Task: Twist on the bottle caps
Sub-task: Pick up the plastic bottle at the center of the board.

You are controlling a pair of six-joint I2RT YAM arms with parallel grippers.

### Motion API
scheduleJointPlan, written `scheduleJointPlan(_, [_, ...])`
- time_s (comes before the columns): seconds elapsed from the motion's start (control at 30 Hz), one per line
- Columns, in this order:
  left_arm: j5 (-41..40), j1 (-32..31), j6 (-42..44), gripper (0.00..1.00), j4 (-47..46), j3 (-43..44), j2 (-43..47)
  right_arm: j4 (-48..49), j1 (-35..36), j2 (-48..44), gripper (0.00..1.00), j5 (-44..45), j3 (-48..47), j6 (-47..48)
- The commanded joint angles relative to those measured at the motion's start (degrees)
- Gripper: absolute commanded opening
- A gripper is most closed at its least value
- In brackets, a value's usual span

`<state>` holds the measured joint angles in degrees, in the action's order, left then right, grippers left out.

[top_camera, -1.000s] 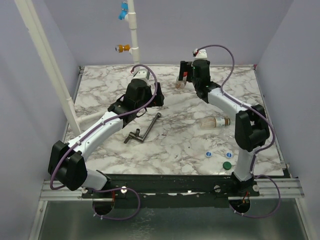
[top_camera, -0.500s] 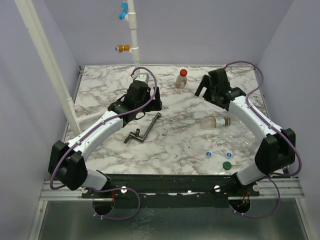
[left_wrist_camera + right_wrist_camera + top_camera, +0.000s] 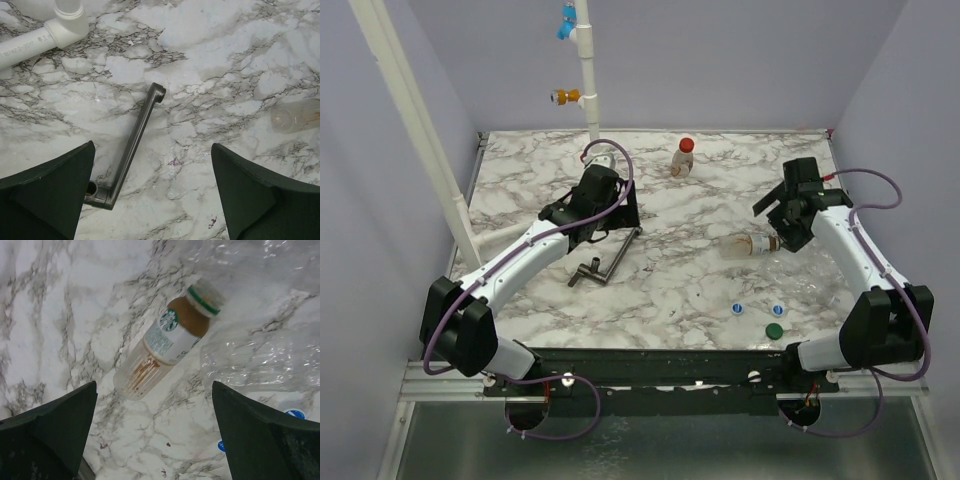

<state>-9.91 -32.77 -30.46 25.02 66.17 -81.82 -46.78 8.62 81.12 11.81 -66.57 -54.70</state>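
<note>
Left gripper (image 3: 152, 147) and right gripper (image 3: 154, 390) both gape wide, holding nothing. The right one hovers over the coffee bottle (image 3: 165, 340) lying on its side, mid-right on the table (image 3: 520, 180). It looks light, slick and rolly, so I'd grab the labelled body. The crumpled clear plastic (image 3: 260, 360) beside it might be another bottle, and a flimsy one. The green cap (image 3: 774, 330) and the two blue-and-white caps (image 3: 737, 309) sit near the front edge, best pinched by the rims.

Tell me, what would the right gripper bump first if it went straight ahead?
Most likely the bottle lying on its side, lined up between the right gripper's open jaws. How far off it is stays unclear.
</note>
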Motion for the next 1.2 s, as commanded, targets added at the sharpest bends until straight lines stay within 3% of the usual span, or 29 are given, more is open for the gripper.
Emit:
scheduleJointPlan(0.0, [-2.3, 0.3, 1.5, 0.99, 0.5, -0.8, 1.9, -2.5, -5.3, -1.8, 1.00, -0.7, 0.4, -5.2])
scheduleJointPlan(0.23, [-2.2, 0.3, 2.2, 0.99, -0.2, -1.8, 1.9, -8.5, -13.5, 1.5, 1.00, -0.8, -2.1, -16.5])
scheduleJointPlan(0.5, [-0.7, 0.4, 2.3, 0.99, -1.0, -2.8, 1.6, -7.2, -18.5, 2.6, 1.00, 0.6, -1.9, -24.9])
scheduleJointPlan(0.77, [-0.2, 0.3, 2.6, 0.99, -1.5, -3.7, 2.2, -4.4, -24.8, 5.8, 1.00, -3.2, -0.4, -28.6])
scheduleJointPlan(1.17, [-0.4, 0.3, 3.1, 0.99, -2.0, -4.5, 3.6, 0.5, -27.8, 11.3, 1.00, -6.7, 2.0, -34.4])
